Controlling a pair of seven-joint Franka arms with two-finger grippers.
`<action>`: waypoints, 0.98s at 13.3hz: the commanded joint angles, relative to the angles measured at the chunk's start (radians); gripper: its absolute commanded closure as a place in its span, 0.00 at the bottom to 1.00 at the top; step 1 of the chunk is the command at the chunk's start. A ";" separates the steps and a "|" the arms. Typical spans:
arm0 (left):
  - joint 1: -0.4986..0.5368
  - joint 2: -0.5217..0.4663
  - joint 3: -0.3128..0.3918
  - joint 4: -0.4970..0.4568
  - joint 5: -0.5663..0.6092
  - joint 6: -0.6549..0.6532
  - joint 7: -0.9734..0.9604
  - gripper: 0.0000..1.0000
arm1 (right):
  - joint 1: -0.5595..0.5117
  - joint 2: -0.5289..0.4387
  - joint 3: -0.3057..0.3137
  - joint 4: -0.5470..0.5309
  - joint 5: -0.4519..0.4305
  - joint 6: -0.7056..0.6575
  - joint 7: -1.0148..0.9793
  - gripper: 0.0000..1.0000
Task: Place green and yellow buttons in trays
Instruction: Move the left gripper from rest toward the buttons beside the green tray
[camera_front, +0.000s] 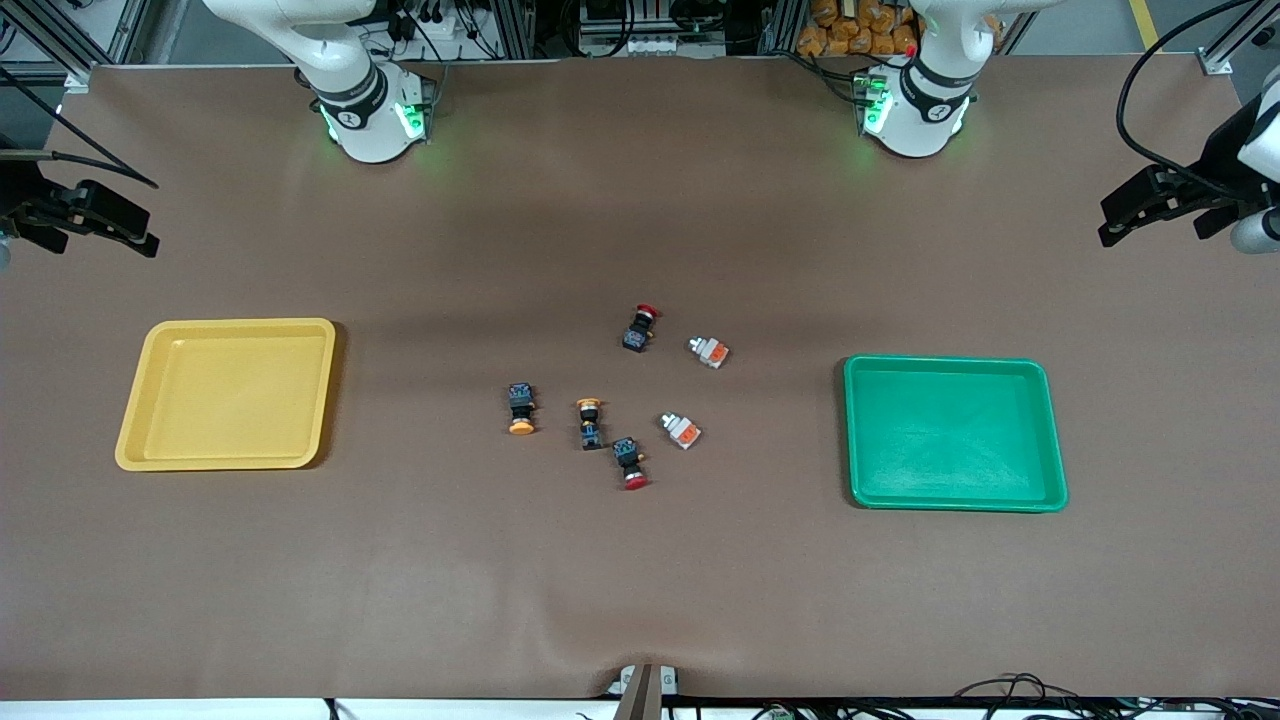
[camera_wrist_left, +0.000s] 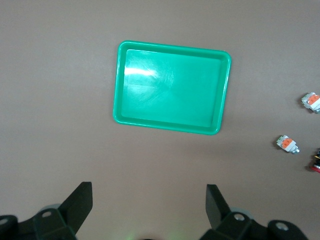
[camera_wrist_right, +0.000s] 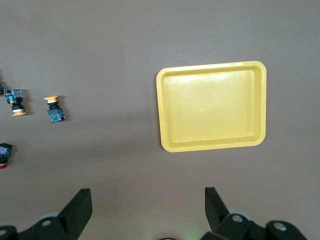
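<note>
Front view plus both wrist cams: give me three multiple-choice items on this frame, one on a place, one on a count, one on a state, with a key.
1. Where do the buttons lie?
A. In the yellow tray
B. On the table between the two trays
C. In the green tray

2. How many red-capped buttons are there?
A. None
B. Two
C. Four

3. How do the grippers stand?
A. Both open, holding nothing
B. Left shut on a button
C. Both shut

Key:
1 B: the yellow-capped buttons and white-grey buttons sit between the yellow tray and green tray.
2 B: red-capped buttons, two.
3 A: left gripper and right gripper show spread fingers.
</note>
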 joint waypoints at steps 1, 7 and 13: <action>0.006 0.007 -0.003 0.025 -0.006 -0.020 0.011 0.00 | -0.006 0.006 0.005 0.018 0.003 -0.014 0.014 0.00; -0.008 0.068 -0.039 0.014 -0.035 -0.009 -0.005 0.00 | -0.008 0.006 0.005 0.018 0.003 -0.015 0.012 0.00; -0.009 0.177 -0.149 0.011 -0.083 0.043 -0.126 0.00 | -0.008 0.006 0.005 0.018 0.003 -0.014 0.012 0.00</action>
